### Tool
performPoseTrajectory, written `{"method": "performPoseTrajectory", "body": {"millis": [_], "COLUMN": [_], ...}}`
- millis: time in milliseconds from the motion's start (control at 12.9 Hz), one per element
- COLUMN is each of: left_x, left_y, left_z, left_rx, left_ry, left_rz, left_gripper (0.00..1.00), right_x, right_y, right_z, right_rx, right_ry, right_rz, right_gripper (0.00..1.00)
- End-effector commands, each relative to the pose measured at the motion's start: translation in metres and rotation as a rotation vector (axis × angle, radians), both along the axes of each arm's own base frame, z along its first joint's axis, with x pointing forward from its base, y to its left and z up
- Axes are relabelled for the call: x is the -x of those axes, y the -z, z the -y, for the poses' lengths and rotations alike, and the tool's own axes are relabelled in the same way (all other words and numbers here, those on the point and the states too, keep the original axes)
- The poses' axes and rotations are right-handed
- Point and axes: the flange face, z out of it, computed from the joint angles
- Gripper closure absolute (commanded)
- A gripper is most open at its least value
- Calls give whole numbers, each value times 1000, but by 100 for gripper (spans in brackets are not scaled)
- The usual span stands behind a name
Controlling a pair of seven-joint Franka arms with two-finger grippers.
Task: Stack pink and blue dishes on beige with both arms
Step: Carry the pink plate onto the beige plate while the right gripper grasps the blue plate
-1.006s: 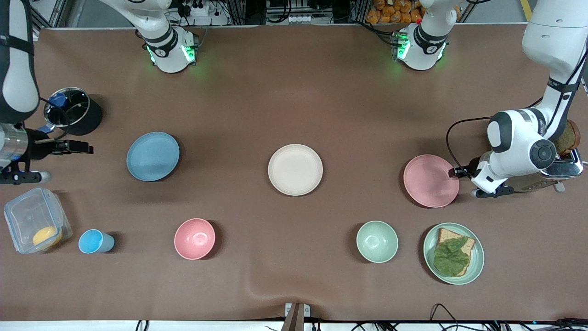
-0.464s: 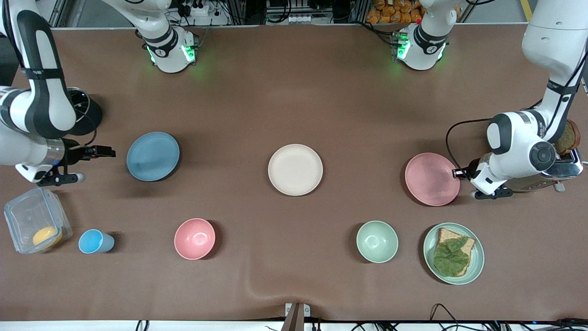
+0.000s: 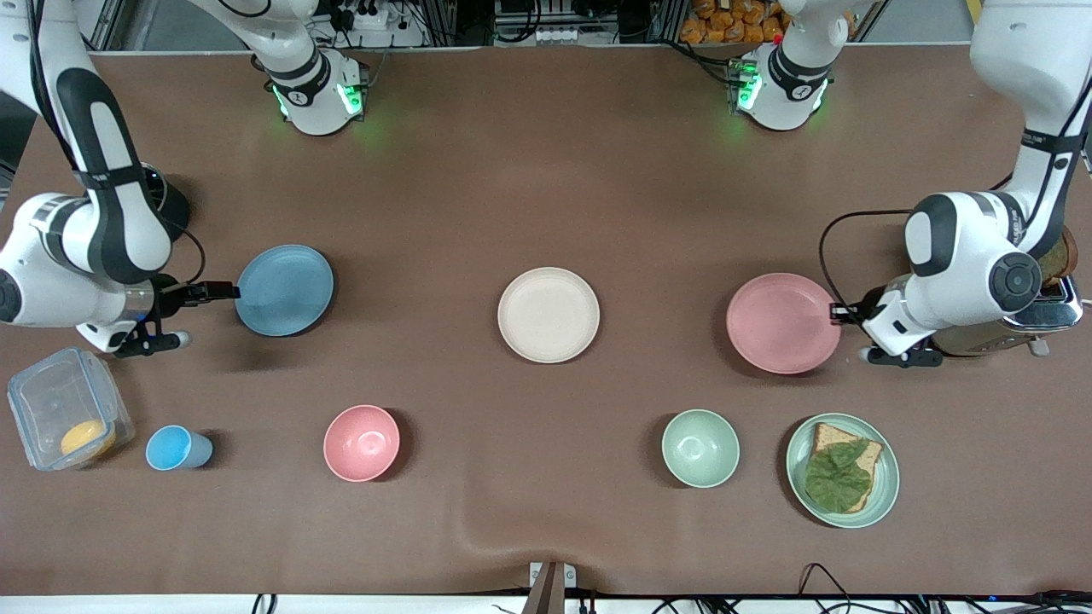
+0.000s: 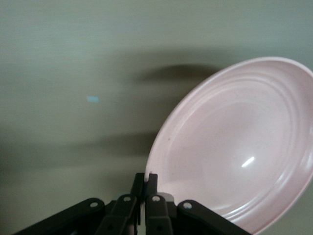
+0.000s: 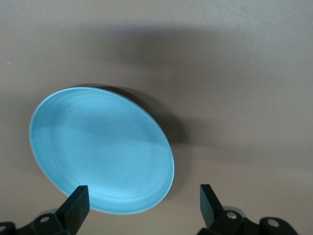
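Note:
The pale pink plate [image 3: 783,323] is held by its rim at the left arm's end, raised a little above the table with a shadow under it. My left gripper [image 3: 839,314] is shut on that rim; the left wrist view shows the fingertips [image 4: 152,179] pinching the pink plate [image 4: 234,147]. The light blue plate [image 3: 284,290] lies flat toward the right arm's end. My right gripper [image 3: 223,292] is at its edge, open, and in the right wrist view the fingers [image 5: 78,200] stand wide apart over the blue plate's [image 5: 100,149] rim. The beige plate [image 3: 548,315] sits bare at mid-table.
Nearer the front camera are a pink bowl [image 3: 361,443], a blue cup [image 3: 175,448], a clear box [image 3: 68,418], a green bowl [image 3: 700,448] and a green plate [image 3: 891,471] with bread and a leaf. A toaster [image 3: 1045,311] stands by the left arm.
The right gripper has travelled from beside the clear box up to the blue plate's edge. The left gripper has lifted the pink plate and carried it a little toward the beige plate.

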Motion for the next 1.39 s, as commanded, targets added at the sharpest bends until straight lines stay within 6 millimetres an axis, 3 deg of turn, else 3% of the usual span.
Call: {"method": "performPoseTrajectory", "body": {"millis": [0, 232, 464, 619, 774, 929, 1083, 1161, 1315], "left_x": [5, 9, 21, 27, 35, 44, 43, 43, 45], "left_y": [-30, -36, -40, -25, -7, 9, 21, 25, 35], "left_z": [58, 131, 228, 261, 288, 312, 321, 330, 347], "left_rx": [104, 185, 158, 144, 148, 154, 170, 181, 190], "left_ry": [33, -18, -68, -119, -162, -169, -170, -168, -188], "left_rz": [-4, -31, -62, -58, -62, -50, -28, -16, -22], "left_gripper": [100, 100, 100, 100, 100, 100, 100, 100, 100], "right_x": [4, 6, 8, 9, 10, 11, 10, 9, 9], "right_y": [34, 56, 64, 70, 71, 74, 73, 73, 73], "right_z": [14, 15, 13, 10, 9, 5, 6, 6, 4], "right_rx": [-51, -67, -76, -82, -86, -92, -93, -93, -92], "right_ry": [-13, -23, -24, -26, -26, -32, -34, -34, -38], "right_rz": [-11, -21, -32, -44, -49, -65, -64, -64, -65], "right_gripper": [0, 0, 0, 0, 21, 55, 86, 95, 100]}}
